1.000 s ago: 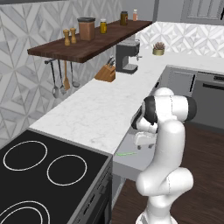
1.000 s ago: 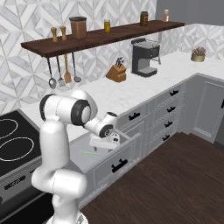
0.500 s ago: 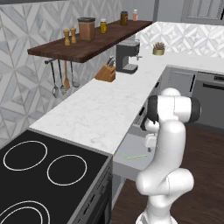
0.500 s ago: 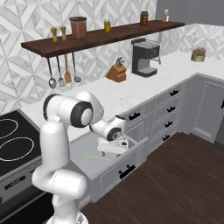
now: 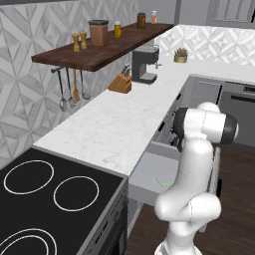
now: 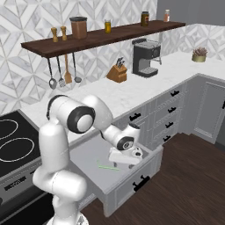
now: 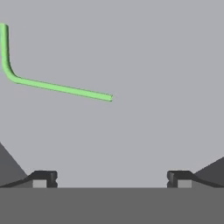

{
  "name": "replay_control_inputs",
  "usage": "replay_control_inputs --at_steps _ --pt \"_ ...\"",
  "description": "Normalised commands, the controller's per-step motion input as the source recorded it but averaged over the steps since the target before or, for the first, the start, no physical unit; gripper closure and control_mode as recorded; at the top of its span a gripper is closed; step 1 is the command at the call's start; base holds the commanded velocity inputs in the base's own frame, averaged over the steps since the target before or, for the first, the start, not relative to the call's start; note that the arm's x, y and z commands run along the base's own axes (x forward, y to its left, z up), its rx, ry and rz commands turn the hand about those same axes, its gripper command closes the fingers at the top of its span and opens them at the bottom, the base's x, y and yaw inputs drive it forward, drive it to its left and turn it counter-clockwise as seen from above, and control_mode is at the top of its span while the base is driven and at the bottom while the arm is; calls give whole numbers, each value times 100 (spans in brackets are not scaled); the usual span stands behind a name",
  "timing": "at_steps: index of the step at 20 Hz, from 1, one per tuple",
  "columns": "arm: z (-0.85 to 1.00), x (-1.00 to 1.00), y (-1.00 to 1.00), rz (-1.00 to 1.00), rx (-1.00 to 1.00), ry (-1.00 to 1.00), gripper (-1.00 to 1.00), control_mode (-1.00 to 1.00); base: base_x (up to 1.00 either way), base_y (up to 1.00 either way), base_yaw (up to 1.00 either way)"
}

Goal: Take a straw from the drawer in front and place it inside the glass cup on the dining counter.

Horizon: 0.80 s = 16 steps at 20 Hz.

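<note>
Glossy white rounded arm, bulbous segments, smooth shells. Dark grey-black discs at joints: large one at elbow, smaller one at wrist. White blocky gripper at wrist end. Two small dark finger tips in hand view, squared, each with lighter grey pad face. No cables, screws or markings discernible.

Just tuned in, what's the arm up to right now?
The arm is reaching down into the open drawer in front of the counter. Its gripper hangs low over the drawer floor with the jaws wide open, holding nothing. The green straw lies flat on the grey drawer bottom, a little to the side of the gripper and not between the fingers. So nothing has been picked up; the gripper looks set to work the drawer itself next, not the straw.
</note>
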Motion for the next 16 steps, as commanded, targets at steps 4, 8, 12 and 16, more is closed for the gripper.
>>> replay_control_inputs --at_steps 4,8,12,16 --pt "0 -55 -61 1 0 0 -100 -100 0 0 0" --pt "1 -36 -39 0 0 0 -100 -100 0 0 0" --pt "1 -1 -1 0 0 0 -100 -100 0 0 0" --pt "0 21 37 -6 -3 5 -100 -100 0 0 0"
